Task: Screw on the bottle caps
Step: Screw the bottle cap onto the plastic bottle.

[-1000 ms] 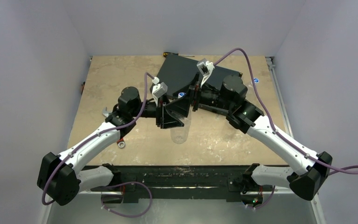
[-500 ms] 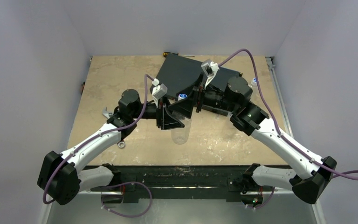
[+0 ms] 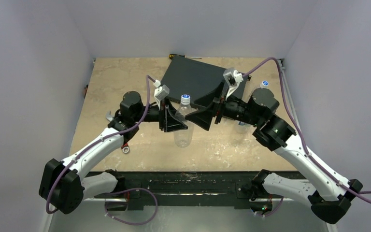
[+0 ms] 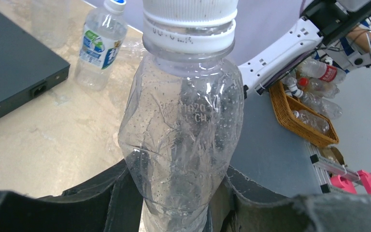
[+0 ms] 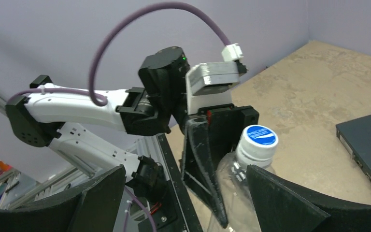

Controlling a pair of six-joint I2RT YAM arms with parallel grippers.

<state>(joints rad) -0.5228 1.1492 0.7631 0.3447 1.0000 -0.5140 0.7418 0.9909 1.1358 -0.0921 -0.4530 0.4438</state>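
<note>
1. Near the middle of the table [image 3: 125, 87], toward its near edge, the left gripper [image 3: 176, 122] pinches the clear bottle [image 3: 184, 136] midway down its body and holds it upright.
2. On that bottle's neck sits a blue-and-white cap [image 3: 185, 98].
3. Just right of it, the right gripper [image 3: 206, 115] is spread wide, facing the cap and touching nothing.
4. By the right edge, toward the far corner, a labelled bottle [image 4: 99, 48] stands capped.
</note>
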